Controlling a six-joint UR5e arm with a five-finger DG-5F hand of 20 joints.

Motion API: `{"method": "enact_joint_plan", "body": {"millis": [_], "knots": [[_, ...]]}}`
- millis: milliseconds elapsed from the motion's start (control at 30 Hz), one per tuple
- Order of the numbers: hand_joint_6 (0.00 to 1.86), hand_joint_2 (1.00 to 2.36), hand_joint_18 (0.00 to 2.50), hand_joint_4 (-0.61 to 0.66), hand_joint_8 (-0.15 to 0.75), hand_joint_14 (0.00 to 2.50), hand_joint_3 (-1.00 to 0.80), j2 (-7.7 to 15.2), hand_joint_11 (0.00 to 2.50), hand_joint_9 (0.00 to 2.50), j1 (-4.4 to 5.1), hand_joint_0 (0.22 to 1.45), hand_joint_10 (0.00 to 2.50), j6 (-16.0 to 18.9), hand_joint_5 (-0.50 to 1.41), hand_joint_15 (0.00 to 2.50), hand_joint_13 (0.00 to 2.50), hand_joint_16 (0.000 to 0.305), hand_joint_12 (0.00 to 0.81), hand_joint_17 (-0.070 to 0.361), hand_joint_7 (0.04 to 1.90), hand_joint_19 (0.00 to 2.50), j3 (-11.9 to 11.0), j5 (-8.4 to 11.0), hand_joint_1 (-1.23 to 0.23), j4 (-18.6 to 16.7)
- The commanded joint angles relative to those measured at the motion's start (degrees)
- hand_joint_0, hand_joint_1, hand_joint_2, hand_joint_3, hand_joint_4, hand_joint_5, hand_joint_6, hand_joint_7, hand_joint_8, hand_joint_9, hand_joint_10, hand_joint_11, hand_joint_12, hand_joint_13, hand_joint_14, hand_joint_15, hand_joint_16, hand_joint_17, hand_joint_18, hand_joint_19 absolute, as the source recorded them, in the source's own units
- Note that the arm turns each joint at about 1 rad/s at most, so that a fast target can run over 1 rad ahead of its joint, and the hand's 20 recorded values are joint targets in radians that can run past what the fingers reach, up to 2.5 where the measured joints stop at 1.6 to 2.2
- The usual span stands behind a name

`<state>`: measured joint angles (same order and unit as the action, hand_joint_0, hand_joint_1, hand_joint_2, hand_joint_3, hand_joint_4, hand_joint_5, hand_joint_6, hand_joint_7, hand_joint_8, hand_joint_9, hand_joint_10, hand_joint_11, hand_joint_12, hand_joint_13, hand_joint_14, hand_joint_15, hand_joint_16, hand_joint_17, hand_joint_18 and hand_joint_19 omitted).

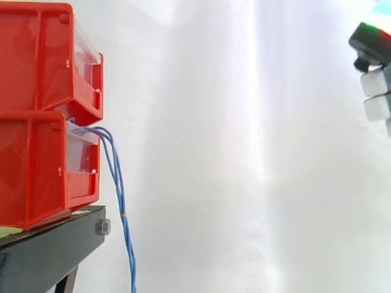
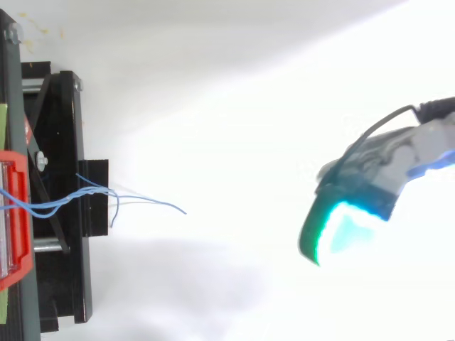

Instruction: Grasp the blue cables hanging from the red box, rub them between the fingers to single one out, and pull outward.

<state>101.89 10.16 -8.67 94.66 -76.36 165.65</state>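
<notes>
Hovering well apart from the blue cables [image 1: 119, 183], my hand [image 2: 355, 206] sits high at the right in the side view. No contact with the cables. Cannot tell whether the hand is spread or closed. Cables leave the front of the lower red box [image 1: 43, 177], beneath the upper red box [image 1: 43, 61], and drape past the black stand [image 1: 49, 250] into open air, presumably so I can reach them sideways unobstructed. Judged step: approach, grasp not yet begun.

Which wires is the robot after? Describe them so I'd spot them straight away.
Find the two stacked red bins on the black stand. From the lower bin's front, thin blue cables droop past the stand's edge, the only blue strands there.
</notes>
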Motion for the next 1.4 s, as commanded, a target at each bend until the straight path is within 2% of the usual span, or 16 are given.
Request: {"method": "enact_joint_plan", "body": {"millis": [0,100,167,367,467,533,567,600,667,700,767,900,1000,1133,1200,1367], "knots": [[0.50,1.00,0.28,0.20,0.197,0.00,-0.47,2.96,0.00,0.62,0.39,0.56,0.00,0.85,-0.21,0.00,0.43,0.033,0.256,0.074,0.71,0.19,0.00,-0.10,-0.61,-2.35],[0.50,1.00,0.27,0.21,0.198,0.00,-0.48,5.69,0.00,0.62,0.65,0.55,0.00,3.13,-0.20,0.00,0.42,0.033,0.259,0.075,0.71,0.18,0.00,0.16,-0.61,-4.72],[0.50,1.00,0.26,0.21,0.198,0.00,-0.48,6.39,0.00,0.62,0.65,0.55,0.00,3.66,-0.20,0.00,0.41,0.033,0.261,0.075,0.71,0.19,0.00,0.34,-0.61,-5.69],[0.50,1.00,0.24,0.22,0.205,0.00,-0.50,10.17,0.00,0.61,0.65,0.53,0.00,3.83,-0.20,0.00,0.39,0.034,0.266,0.077,0.72,0.19,0.00,3.15,-0.62,-12.01],[0.50,1.00,0.23,0.23,0.207,0.00,-0.50,10.96,0.00,0.61,0.65,0.53,0.00,3.48,-0.20,0.00,0.39,0.035,0.268,0.078,0.73,0.19,0.00,4.82,-0.62,-14.65],[0.50,1.00,0.19,0.24,0.206,0.00,-0.49,10.96,0.00,0.61,0.92,0.53,0.00,1.02,-0.19,0.00,0.37,0.034,0.269,0.078,0.75,0.19,0.00,8.95,-0.62,-16.94],[0.50,1.00,0.19,0.24,0.206,0.00,-0.49,10.96,0.00,0.61,0.92,0.53,0.00,1.02,-0.19,0.00,0.35,0.034,0.270,0.077,0.75,0.18,0.00,8.95,-0.62,-16.94],[0.50,1.00,0.18,0.25,0.206,0.00,-0.49,10.96,0.00,0.61,1.09,0.53,0.00,-0.74,-0.19,0.00,0.35,0.034,0.269,0.078,0.76,0.18,0.00,11.23,-0.62,-17.55],[0.50,1.00,0.17,0.26,0.209,0.00,-0.49,11.05,0.00,0.65,1.18,0.53,0.00,-3.11,-0.18,0.00,0.34,0.034,0.270,0.077,0.77,0.18,0.00,13.96,-0.62,-18.25],[0.50,1.00,0.17,0.26,0.212,0.00,-0.49,11.05,0.00,0.65,1.18,0.52,0.00,-3.11,-0.18,0.00,0.34,0.034,0.271,0.078,0.77,0.18,0.00,13.96,-0.63,-18.25],[0.50,1.00,0.16,0.27,0.216,0.00,-0.50,12.46,0.00,0.69,1.35,0.51,0.00,-4.69,-0.18,0.00,0.35,0.035,0.274,0.079,0.78,0.19,0.00,15.98,-0.64,-20.01],[0.50,1.00,0.15,0.27,0.221,0.00,-0.50,14.39,0.03,0.70,1.97,0.47,0.00,-5.04,-0.18,0.01,0.37,0.037,0.280,0.084,0.79,0.19,0.00,16.16,-0.65,-25.02],[0.50,1.00,0.16,0.28,0.227,0.00,-0.50,15.27,0.02,0.70,2.32,0.45,0.00,-5.75,-0.17,0.01,0.38,0.038,0.288,0.087,0.80,0.18,0.00,16.16,-0.67,-27.31],[0.50,1.00,0.19,0.29,0.237,0.00,-0.50,17.55,0.04,0.70,2.85,0.42,0.00,-6.10,-0.17,0.01,0.40,0.041,0.301,0.092,0.80,0.16,0.00,16.16,-0.73,-27.92],[0.50,1.00,0.20,0.29,0.233,0.00,-0.50,19.40,0.02,0.68,3.20,0.42,0.00,-5.83,-0.17,0.01,0.40,0.041,0.301,0.093,0.80,0.15,0.00,16.16,-0.74,-29.86],[0.50,1.00,0.27,0.31,0.233,0.00,-0.50,19.57,0.02,0.67,3.82,0.42,0.00,-6.98,-0.16,0.00,0.41,0.042,0.309,0.094,0.80,0.12,-0.09,17.03,-0.86,-31.35]]}}
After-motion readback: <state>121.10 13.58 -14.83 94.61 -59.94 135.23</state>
